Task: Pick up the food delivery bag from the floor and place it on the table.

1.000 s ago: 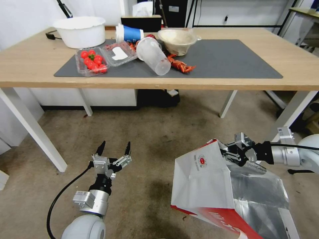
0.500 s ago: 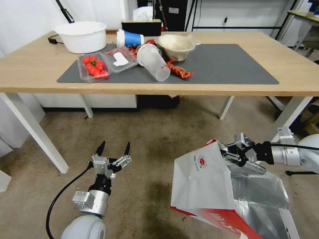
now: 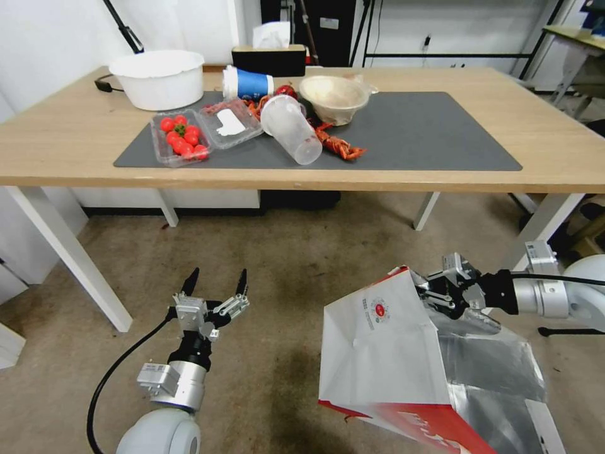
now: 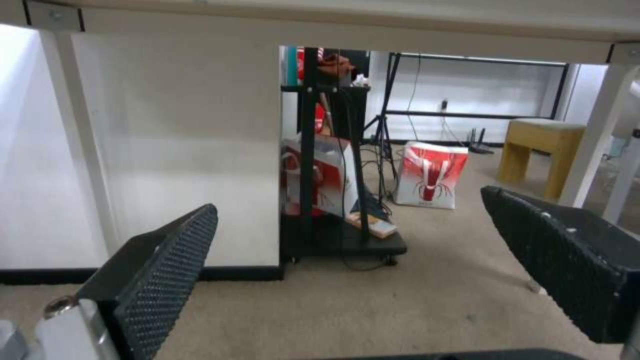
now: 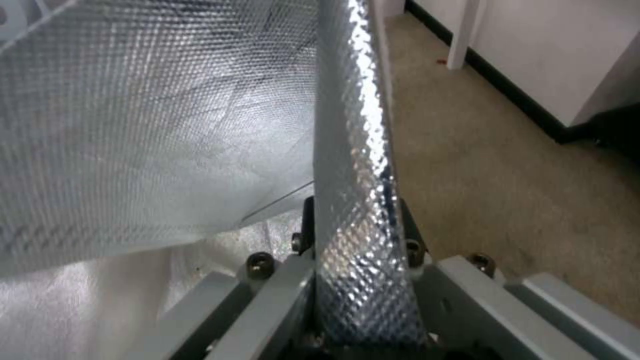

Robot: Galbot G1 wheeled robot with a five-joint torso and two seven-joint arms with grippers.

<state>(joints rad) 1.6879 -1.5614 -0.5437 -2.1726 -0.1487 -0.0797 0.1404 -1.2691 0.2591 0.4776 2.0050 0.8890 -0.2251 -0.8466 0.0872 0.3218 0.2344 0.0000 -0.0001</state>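
Two hands are in play, but only the right hand (image 3: 435,291) is working: it is clamped on the top edge of the food delivery bag (image 3: 384,347), and in the right wrist view the silver foil rim (image 5: 357,200) of the bag runs straight between its closed fingers.

Over the last second the tabletop (image 3: 75,135) has slid lower in the head view and more of its far side has come into sight, while both arms sit at nearly the same spots in the picture. That reads as the robot's own body and camera rising, not as things shifting on the tabletop. The bag has changed a little too: its near white face now hangs slightly lower and more to the left under the grip. I judge the lift to be under way, with the bag tilted, its mouth open toward the right arm, and its base low by the floor (image 3: 302,265), well below the tabletop edge.

The left hand (image 3: 215,284) hovers over the floor beside the bag, apart from it, its fingers (image 4: 167,270) spread wide and holding nothing.

The right half of the grey mat (image 3: 441,135) looks bare enough to take the bag.
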